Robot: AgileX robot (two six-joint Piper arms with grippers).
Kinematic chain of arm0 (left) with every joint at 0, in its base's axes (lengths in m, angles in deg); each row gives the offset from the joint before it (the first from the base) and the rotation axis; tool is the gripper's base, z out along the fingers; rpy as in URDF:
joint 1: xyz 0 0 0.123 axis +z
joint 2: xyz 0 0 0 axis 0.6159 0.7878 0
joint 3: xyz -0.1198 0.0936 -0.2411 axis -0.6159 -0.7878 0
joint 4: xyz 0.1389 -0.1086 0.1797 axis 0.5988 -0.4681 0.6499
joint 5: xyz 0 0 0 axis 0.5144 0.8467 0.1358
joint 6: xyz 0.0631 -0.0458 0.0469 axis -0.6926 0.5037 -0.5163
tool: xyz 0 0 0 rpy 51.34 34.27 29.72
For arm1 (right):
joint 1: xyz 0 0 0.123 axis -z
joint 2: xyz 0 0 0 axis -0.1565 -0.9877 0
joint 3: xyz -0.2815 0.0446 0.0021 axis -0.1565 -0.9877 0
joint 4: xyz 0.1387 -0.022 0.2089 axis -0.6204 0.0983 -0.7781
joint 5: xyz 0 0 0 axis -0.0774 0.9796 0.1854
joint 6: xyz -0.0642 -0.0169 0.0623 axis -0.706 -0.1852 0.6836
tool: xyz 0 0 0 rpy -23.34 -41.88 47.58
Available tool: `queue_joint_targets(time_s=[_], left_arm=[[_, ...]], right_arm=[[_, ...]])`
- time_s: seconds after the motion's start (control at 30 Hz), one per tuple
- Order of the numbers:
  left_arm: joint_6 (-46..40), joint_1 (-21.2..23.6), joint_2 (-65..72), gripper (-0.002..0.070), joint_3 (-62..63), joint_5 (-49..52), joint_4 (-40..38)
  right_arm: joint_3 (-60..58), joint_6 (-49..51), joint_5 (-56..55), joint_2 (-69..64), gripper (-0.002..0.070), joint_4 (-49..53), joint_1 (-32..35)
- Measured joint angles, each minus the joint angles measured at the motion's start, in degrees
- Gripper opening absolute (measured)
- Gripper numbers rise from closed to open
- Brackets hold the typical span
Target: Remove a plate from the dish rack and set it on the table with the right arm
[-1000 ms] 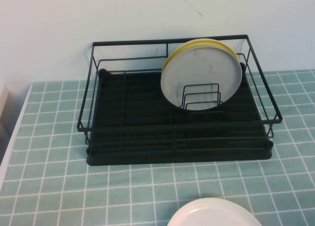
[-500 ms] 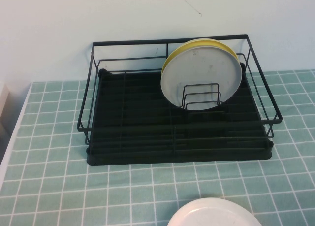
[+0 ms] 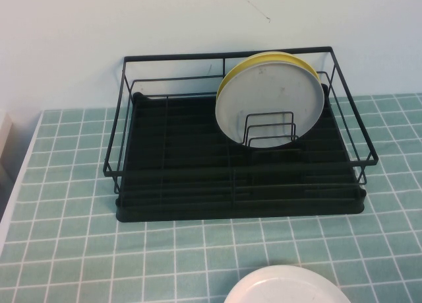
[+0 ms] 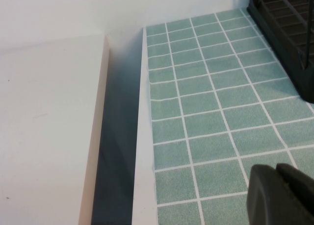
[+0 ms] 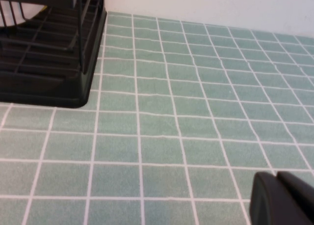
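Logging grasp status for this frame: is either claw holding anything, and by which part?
Nothing is held. The plate stands in the dish rack. The left claw and right claw each show only a corner above bare table.

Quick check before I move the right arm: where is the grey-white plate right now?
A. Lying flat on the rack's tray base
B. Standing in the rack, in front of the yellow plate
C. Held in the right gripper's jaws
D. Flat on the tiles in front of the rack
B. The plate stands upright in the dish rack, right in front of the yellow plate; neither gripper appears in the high view.
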Motion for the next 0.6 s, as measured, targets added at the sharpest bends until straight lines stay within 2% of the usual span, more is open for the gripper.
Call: queue_joint_targets(time_s=[0.6], left_arm=[[0.0, 0.0, 0.0, -0.0003, 0.0, 0.0, 0.0]], right_arm=[[0.0, -0.1, 0.0, 0.0, -0.0001, 1.55, 0.0]])
